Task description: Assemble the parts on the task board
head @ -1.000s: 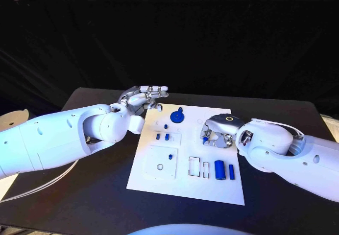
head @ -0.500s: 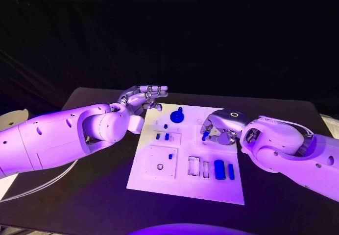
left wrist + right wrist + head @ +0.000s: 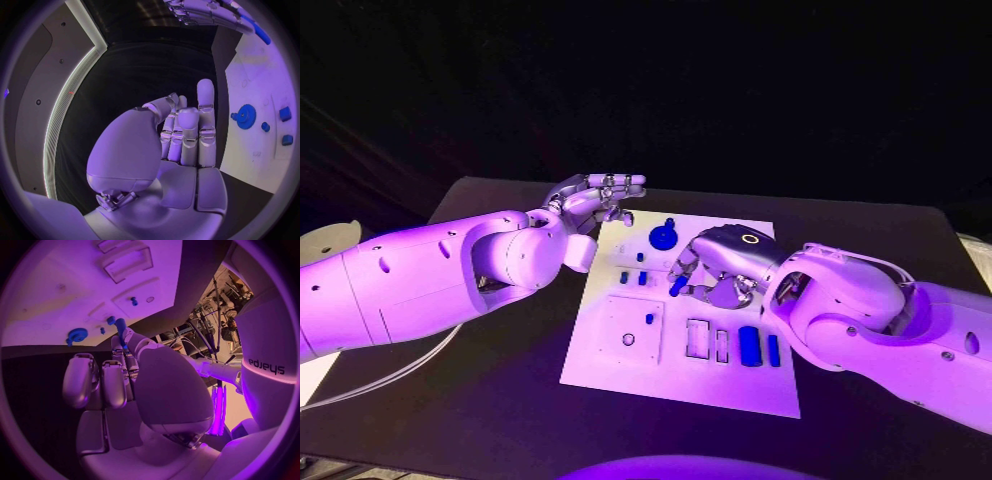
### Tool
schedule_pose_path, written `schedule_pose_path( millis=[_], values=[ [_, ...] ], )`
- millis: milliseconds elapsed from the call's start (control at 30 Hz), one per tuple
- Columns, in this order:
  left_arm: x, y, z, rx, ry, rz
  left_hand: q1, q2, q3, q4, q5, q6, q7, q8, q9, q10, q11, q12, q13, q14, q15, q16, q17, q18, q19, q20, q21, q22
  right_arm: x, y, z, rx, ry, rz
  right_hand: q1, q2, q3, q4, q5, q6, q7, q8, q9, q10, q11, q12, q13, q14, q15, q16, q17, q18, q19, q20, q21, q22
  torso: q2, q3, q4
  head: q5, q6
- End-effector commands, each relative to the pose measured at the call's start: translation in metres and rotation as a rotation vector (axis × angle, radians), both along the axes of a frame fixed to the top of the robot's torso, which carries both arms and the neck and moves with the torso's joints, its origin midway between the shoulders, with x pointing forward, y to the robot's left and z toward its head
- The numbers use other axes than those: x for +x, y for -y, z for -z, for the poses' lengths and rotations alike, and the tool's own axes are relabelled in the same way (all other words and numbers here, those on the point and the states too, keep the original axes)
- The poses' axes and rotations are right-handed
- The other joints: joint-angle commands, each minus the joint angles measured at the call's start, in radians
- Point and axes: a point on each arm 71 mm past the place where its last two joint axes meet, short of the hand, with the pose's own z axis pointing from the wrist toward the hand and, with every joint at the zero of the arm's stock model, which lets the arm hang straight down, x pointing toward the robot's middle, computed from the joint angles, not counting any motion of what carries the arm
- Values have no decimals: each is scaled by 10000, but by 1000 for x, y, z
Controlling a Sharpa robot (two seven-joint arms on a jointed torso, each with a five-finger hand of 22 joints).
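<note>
**Right hand holds a blue peg over the middle of the board**

The white board (image 3: pixel 682 385) lies in the middle of the black table (image 3: pixel 488 400). The right hand (image 3: pixel 715 268) hangs over the board's middle, thumb and a finger clamped on a small blue peg (image 3: pixel 678 285) that points down toward the board; the right wrist view shows the peg (image 3: pixel 120 325) sticking out past the fingertips (image 3: pixel 127 335).

The left hand (image 3: pixel 596 203) is raised just off the board's far left corner, above the table. Its fingers (image 3: pixel 205 107) are partly bent, one curled lower than the others, and it holds nothing.

On the board, a blue gear (image 3: pixel 662 238) sits near the far edge. Two small blue blocks (image 3: pixel 633 278) stand near the left edge, just beside the peg. A blue pin (image 3: pixel 648 320) stands in the raised plate near the left edge. A blue cylinder (image 3: pixel 749 346) and a thinner blue bar (image 3: pixel 772 348) lie side by side toward the near right corner, next to two rectangular slots (image 3: pixel 704 340).
</note>
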Motion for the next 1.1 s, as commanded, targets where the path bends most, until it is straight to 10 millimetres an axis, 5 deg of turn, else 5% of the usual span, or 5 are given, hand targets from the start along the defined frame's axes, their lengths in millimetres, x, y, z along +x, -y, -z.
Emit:
schedule_pose_path(
  millis=[33,367,1100],
  values=[
    [0,3,-1,-87,65,235,-70,66,-35,-14,-20,-75,27,46,-8,-46,-11,58,12,-93,-10,-58,-8,101,-63,20,-32,-14,-9,-14,1,381,-100,-506,-84,1,122,-43,56,44,60,-45,6,359,-304,-52,39,482,-36,34,-12,-61,56,-2,16,-27,6,-3,3,31,-27],
    [-1,5,-1,-112,71,288,-78,70,-40,-17,-20,-87,29,47,-9,-60,-8,65,10,-95,-7,-56,-11,101,-65,22,-35,-16,-21,-49,30,620,-854,-1263,-128,-28,205,-107,74,23,94,-57,9,343,-283,-85,38,483,-21,43,-2,-57,46,8,2,-47,5,-6,-15,127,-87],
    [0,5,0,-82,-41,350,-86,72,-47,-24,-20,-101,32,50,-11,-78,-6,75,9,-102,-5,-58,-26,101,-67,24,-38,-18,-14,-64,69,181,-1572,-1335,-261,-117,350,-238,183,-21,136,-65,13,308,-244,-110,39,481,10,49,-1,-56,37,35,2,-46,24,7,-12,243,-183]
  ],
)
